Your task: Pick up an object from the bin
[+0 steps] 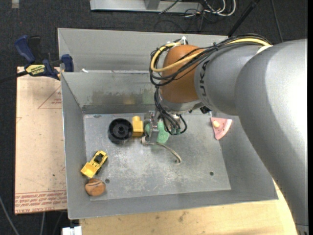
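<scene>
Just beside the black disc (pixel 120 130), on its side toward the arm, we are seeing the end effector (pixel 152 130) hanging low over the bin (pixel 195 170). A small yellow block (pixel 138 126) is sitting between it and the disc, and a green piece (pixel 163 136) is lying right under it. We are unable to tell whether the end effector is wide, narrow or gripping anything, since the orange wrist cover (pixel 178 80) is hiding much of it.

We are judging the green piece, a little farther from the disc than the block, to be the likeliest target. We are weighing three risks. A closing end effector may be catching the yellow block too, or shoving it against the disc. The green piece may be slipping out sideways if only its edge is being pinched. The thin curved strip (pixel 172 153), farther out from the disc, may be getting dragged along.

The yellow toy car (pixel 95 163), brown lump (pixel 95 187) and pink wedge (pixel 221 127) are lying well apart from the disc and are not worrying us.
</scene>
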Controlling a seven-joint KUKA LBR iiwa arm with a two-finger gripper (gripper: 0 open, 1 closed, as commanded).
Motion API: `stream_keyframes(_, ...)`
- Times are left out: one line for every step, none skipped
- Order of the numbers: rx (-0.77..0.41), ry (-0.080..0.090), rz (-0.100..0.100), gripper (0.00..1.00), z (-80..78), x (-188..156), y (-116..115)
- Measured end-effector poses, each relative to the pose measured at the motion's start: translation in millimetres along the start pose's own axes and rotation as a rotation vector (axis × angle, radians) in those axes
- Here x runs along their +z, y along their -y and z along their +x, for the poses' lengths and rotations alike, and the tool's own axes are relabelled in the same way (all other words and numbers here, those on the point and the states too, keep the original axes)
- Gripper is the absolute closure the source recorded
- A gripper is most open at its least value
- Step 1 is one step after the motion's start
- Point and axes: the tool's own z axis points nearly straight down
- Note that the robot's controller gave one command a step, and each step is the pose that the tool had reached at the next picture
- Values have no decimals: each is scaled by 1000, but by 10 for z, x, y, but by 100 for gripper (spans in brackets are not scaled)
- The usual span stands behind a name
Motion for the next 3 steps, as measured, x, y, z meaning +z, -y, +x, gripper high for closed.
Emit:
stream_keyframes(0,0,0,100,0,0,-1)
stream_keyframes(-2,0,0,100,296,-1246,187)
stream_keyframes(-3,-1,0,100,297,-1245,185)
